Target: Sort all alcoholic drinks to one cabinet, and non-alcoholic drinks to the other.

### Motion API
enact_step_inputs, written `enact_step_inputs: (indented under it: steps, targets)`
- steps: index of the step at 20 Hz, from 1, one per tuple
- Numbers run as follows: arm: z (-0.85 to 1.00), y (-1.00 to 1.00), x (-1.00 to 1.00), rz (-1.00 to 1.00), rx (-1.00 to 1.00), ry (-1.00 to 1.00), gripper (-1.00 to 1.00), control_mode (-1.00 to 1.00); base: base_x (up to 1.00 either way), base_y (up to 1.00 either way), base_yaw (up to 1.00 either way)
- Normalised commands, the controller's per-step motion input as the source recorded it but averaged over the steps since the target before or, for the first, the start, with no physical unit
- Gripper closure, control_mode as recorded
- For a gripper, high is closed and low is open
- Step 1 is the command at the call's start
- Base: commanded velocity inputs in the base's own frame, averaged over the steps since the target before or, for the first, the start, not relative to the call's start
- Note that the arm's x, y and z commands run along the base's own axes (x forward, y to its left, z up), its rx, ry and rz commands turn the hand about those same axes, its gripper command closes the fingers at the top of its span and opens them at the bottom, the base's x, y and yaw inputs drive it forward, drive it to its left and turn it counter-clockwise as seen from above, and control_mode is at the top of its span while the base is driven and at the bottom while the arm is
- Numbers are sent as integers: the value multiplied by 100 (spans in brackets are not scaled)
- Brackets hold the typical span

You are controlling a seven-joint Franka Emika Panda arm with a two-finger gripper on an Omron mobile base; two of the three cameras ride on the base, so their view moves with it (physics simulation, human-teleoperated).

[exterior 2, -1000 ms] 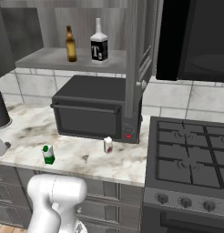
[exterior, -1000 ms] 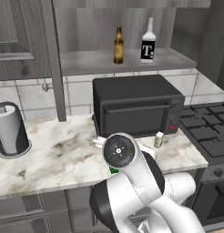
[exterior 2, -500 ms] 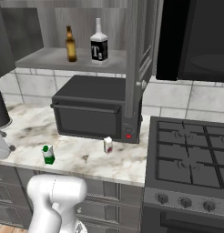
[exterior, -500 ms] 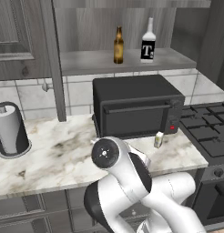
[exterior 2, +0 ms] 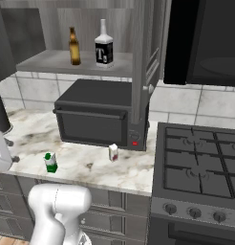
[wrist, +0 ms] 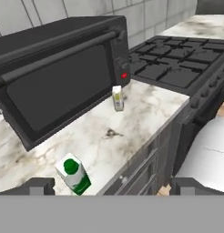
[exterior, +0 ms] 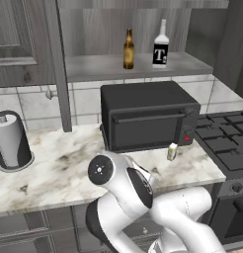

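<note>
With both alcoholic bottles, beer bottle (exterior: 128, 48) and T-labelled bottle (exterior: 160, 46), shelved above the toaster oven (exterior: 148, 116), the wide-open gripper (wrist: 111, 185) hovered near the green-and-white container (wrist: 73, 174), seemingly the next pick, needing descent.

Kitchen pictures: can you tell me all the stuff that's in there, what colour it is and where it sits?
beer bottle: one, brown, on the open cabinet shelf above the toaster oven
white bottle: one, black label with a white T, on the same shelf, right of the beer bottle
toaster oven: one, black, on the counter against the tiled wall
green-and-white container: one, near the counter's front edge
small white carton: one, in front of the oven's right corner
paper towel holder: one, dark with a white roll, at the counter's left
stove: one, black, right of the counter
counter: one, marbled white
gripper: one, dark fingertips spread wide, hanging to the left of the green-and-white container
</note>
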Motion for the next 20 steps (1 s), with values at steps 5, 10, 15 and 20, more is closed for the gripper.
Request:
enact_step_inputs:
  steps: [5, 10, 15, 20]
  targets:
    - [-12, 0, 14, -17, -1, 0, -100, -100, 0, 0, 0]
    - [-11, 0, 14, -16, -2, 4, -100, -100, 0, 0, 0]
    - [-22, 0, 10, -11, -3, 5, -100, -100, 0, 0, 0]
    - [-32, 0, 6, -6, -3, 5, -100, -100, 0, 0, 0]
